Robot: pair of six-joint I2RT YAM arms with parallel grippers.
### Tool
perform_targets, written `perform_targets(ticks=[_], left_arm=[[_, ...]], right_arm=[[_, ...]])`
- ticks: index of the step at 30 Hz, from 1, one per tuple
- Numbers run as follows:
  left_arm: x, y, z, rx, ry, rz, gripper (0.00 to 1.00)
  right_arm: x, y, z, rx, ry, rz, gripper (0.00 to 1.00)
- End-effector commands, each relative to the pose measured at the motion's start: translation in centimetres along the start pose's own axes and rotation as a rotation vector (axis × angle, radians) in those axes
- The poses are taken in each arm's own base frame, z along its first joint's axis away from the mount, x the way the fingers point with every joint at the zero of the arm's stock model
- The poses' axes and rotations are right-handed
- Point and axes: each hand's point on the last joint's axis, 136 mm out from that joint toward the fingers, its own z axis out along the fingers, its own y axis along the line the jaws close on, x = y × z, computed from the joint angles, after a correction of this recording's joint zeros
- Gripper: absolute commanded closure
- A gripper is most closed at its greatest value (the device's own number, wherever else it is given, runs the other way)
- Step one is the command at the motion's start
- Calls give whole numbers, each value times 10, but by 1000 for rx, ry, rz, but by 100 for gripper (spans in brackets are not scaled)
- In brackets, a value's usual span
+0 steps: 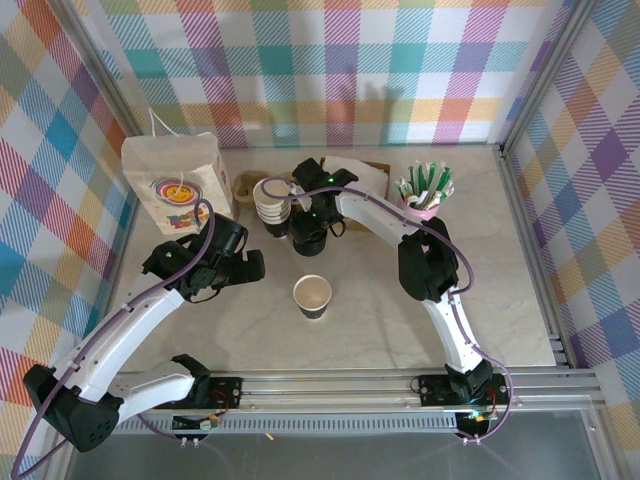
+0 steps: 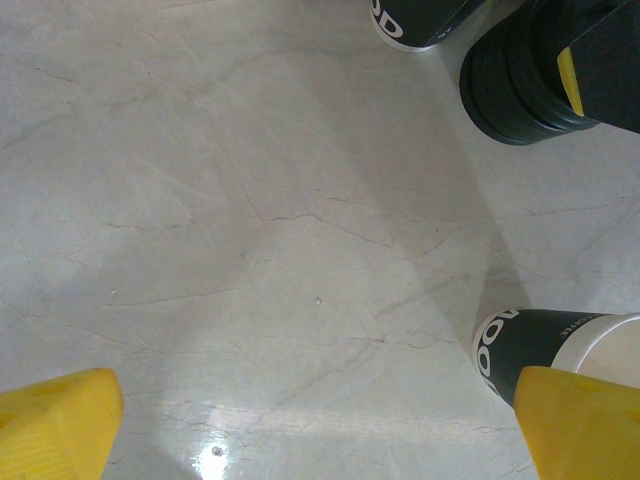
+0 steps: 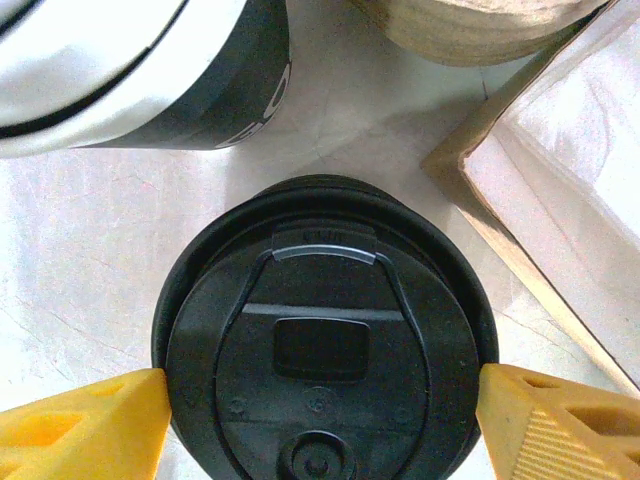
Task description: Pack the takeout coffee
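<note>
Right gripper [image 3: 320, 400] open astride black lid [image 3: 320, 330]; left gripper [image 2: 315, 400] open, empty, beside cup [image 2: 545, 335].

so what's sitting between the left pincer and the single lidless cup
nothing, just bare table between the left pincer and the cup, as the top view shows

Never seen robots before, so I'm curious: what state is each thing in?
takeout cup: upright, lidless
black lids: stacked, top one between right gripper fingers
cup stack: upright, lidless
paper bag: standing upright
left gripper: open, empty
</note>
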Motion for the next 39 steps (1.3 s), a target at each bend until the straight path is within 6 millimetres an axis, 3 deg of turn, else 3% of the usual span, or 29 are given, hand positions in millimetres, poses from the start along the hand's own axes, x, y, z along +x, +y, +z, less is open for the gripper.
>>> perform_targets(ticks=[1,18,39], left_arm=[[3,9,-2,-26,8,-14,0],[6,9,0,-30,14,-12,0],[7,11,0,-25,6,-19,0]], right_arm=[[1,2,4,3,16,-24,20],[4,0,7,11,30,-24,21],[-1,3,-9,3,7,-26,39]])
